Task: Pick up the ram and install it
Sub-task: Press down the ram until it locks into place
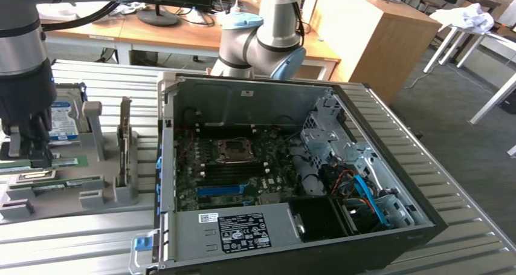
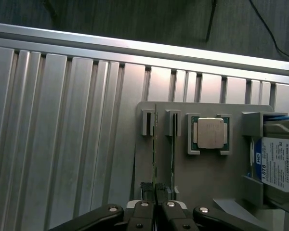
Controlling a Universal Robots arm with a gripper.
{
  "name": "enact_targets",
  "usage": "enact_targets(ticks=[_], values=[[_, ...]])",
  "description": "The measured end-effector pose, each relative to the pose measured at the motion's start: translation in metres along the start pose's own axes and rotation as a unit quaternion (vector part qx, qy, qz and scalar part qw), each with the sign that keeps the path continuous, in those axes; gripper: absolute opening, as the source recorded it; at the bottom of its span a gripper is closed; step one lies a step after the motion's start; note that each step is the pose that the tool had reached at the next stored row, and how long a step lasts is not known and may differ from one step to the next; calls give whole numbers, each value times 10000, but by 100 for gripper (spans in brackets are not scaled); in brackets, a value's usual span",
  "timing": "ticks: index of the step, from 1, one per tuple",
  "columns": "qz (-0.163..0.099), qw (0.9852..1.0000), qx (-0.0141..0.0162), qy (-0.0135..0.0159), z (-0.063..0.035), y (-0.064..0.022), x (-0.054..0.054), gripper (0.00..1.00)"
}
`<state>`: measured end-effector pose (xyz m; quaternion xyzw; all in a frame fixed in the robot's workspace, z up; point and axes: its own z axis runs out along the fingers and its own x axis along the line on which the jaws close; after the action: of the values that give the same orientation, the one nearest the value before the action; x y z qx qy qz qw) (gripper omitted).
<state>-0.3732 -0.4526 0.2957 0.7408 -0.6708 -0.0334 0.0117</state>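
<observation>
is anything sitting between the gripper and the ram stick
Nothing visible does. In the wrist view the gripper is shut on the middle of the ram, which is held on edge above the grey holder. The second stick stands apart beside it, not across it.

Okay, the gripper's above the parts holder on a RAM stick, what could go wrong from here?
1. The gripper is shut on the thin top edge of the ram, so the hold may be narrow and the stick could tilt or slip.
2. A second stick stands close beside it and could be nudged.
3. The ram has yet to go into its slot; a crooked push might bind there.
</observation>
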Motion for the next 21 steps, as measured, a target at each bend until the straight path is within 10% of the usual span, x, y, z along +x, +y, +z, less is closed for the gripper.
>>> enact_targets(ticks=[21], values=[[0,10000,1,-1,-777,49,-26,12]])
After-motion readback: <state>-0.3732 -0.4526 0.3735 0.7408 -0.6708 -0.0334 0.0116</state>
